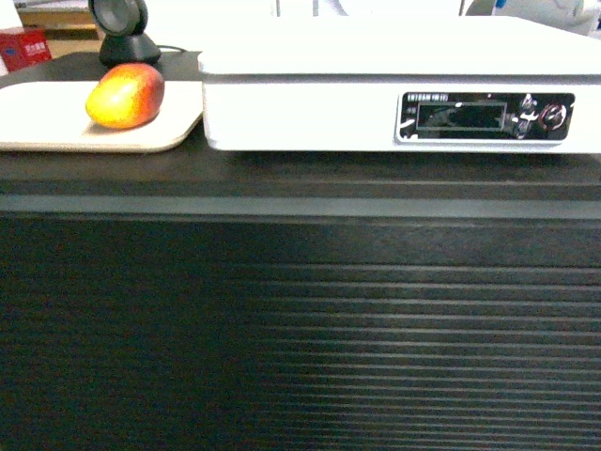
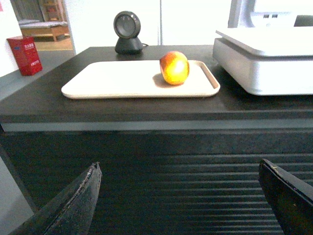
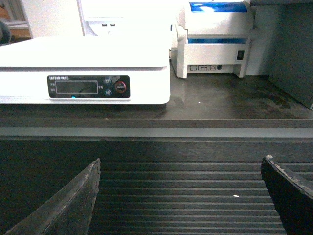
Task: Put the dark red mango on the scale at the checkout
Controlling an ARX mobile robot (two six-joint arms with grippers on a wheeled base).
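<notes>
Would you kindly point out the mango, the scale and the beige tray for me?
mango (image 2: 174, 68), left wrist view, middle of its skin.
scale (image 1: 310, 117), head view, white front wall.
beige tray (image 2: 112, 78), left wrist view, bare surface.

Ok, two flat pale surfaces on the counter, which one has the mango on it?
The beige tray, left of the scale. The dark red mango rests near its right end. The scale is the thicker white unit with a dark display strip; its platform is bare.

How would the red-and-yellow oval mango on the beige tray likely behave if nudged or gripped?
The red-and-yellow oval mango looks rounded, so it would probably roll across the flat beige tray. Its glossy skin may slip in a grip. It appears firm, not floppy.
</notes>
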